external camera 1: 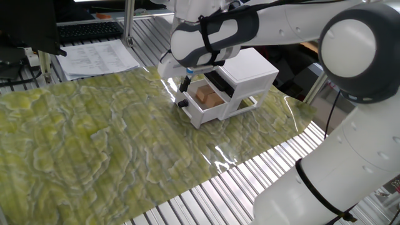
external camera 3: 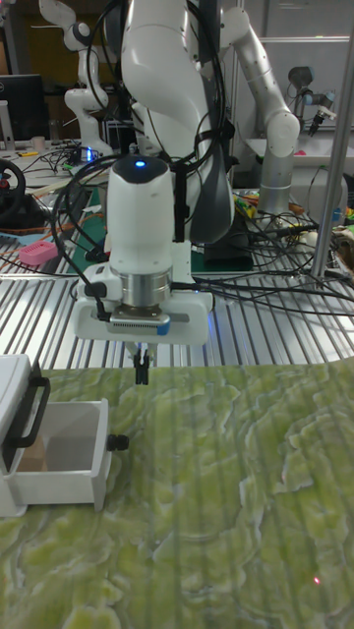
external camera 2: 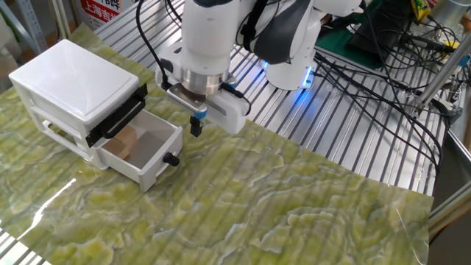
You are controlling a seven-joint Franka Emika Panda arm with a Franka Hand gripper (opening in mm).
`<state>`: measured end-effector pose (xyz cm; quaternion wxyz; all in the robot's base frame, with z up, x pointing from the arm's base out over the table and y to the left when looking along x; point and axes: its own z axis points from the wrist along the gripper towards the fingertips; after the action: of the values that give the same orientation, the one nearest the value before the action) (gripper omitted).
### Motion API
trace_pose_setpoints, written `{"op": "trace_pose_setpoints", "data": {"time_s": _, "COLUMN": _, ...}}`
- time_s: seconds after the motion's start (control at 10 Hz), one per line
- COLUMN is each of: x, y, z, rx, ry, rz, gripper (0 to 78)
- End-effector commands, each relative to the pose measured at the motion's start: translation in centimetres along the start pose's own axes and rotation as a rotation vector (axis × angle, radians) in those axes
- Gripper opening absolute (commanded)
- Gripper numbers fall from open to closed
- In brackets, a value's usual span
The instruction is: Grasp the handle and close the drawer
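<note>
The drawer (external camera 2: 143, 158) stands pulled out from the lower tier of the white cabinet (external camera 2: 73, 77), on the green-patterned mat (external camera 2: 294, 213) that covers the counter. Its handle (external camera 2: 171, 159) sticks out from the middle of the white front, free and untouched. A brown block (external camera 1: 208, 96) lies inside; in the tall view only a sliver of it shows, and the cabinet is cut off by the left edge.

The claw (external camera 2: 196, 128) hangs above and a little beyond the handle, clear of it, its fingers pointing down and held close together with nothing between them. In the one fixed view the arm's white body hides most of the claw, and the handle (external camera 1: 182, 104) is only a small dark spot. The tall view shows the claw (external camera 3: 142, 371) well above the handle (external camera 3: 118, 443).
</note>
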<state>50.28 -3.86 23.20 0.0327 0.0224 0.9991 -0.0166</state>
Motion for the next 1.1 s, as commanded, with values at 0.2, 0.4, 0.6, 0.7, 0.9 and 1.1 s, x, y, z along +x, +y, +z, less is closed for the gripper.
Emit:
{"op": "trace_pose_setpoints", "data": {"time_s": 0.2, "x": 0.1, "y": -0.2, "z": 1.0, "rx": 0.017, "ry": -0.022, "rz": 0.168, "gripper": 0.0}}
{"op": "trace_pose_setpoints", "data": {"time_s": 0.4, "x": 0.1, "y": 0.2, "z": 2.5, "rx": 0.018, "ry": -0.021, "rz": 0.426, "gripper": 0.0}}
{"op": "trace_pose_setpoints", "data": {"time_s": 0.6, "x": 0.1, "y": 0.5, "z": 4.2, "rx": 0.022, "ry": -0.014, "rz": 0.544, "gripper": 0.0}}
{"op": "trace_pose_setpoints", "data": {"time_s": 0.7, "x": 0.1, "y": 0.5, "z": 4.6, "rx": 0.015, "ry": -0.015, "rz": 0.634, "gripper": 0.0}}
{"op": "trace_pose_setpoints", "data": {"time_s": 0.9, "x": -0.4, "y": 0.4, "z": 4.3, "rx": 0.008, "ry": -0.026, "rz": 0.862, "gripper": 0.0}}
{"op": "trace_pose_setpoints", "data": {"time_s": 1.1, "x": -1.3, "y": 0.0, "z": 3.7, "rx": 0.004, "ry": -0.023, "rz": 1.007, "gripper": 0.0}}
